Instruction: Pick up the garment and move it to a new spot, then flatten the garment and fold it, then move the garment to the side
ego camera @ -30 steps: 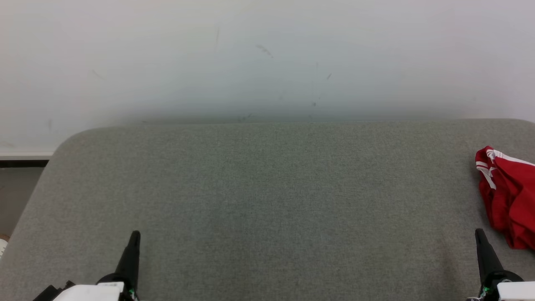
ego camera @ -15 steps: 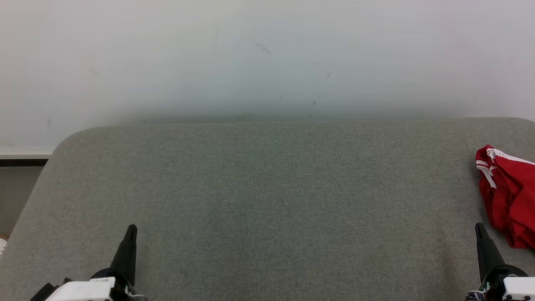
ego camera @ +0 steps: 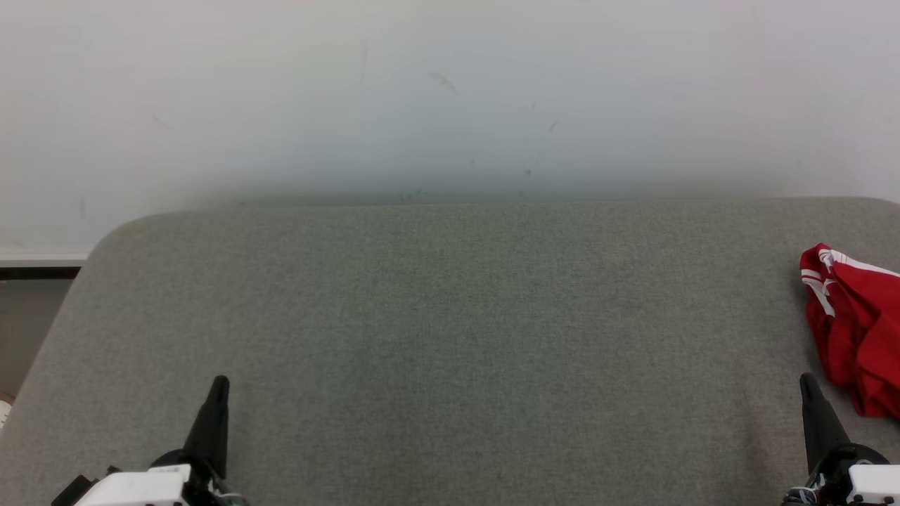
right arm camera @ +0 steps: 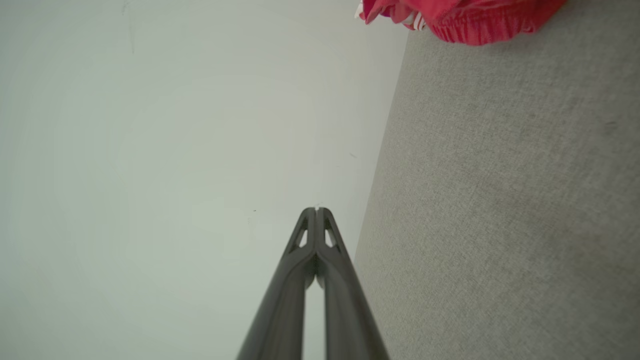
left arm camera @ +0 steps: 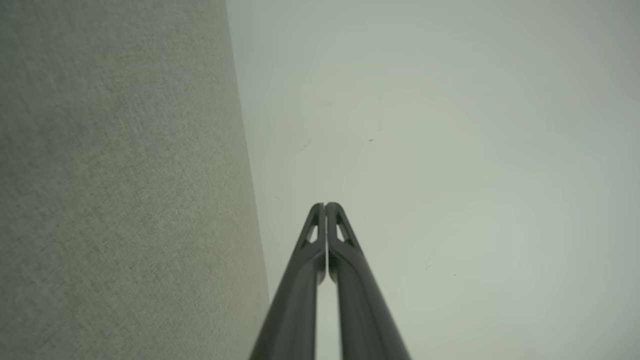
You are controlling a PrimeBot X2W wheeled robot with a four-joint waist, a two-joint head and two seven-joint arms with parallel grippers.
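Note:
The garment (ego camera: 854, 330) is red with white stripes and lies crumpled at the far right edge of the grey padded surface (ego camera: 450, 316); the right wrist view catches its red elastic hem, the garment (right arm camera: 460, 17) cut off at the top. My right gripper (ego camera: 807, 383) stands shut at the lower right, just left of and below the garment, not touching it. My left gripper (ego camera: 221, 383) is shut at the lower left, far from the cloth. In both wrist views the fingertips meet with nothing between them: left gripper (left arm camera: 325, 205), right gripper (right arm camera: 316, 210).
A pale wall (ego camera: 450, 98) rises behind the grey surface. The surface's rounded left corner (ego camera: 105, 242) drops off beside a white ledge (ego camera: 42, 260) and darker floor. Open grey padding spreads between the two grippers.
Both grippers have crept slightly up the head view, the left also a little leftward. The garment lies as before.

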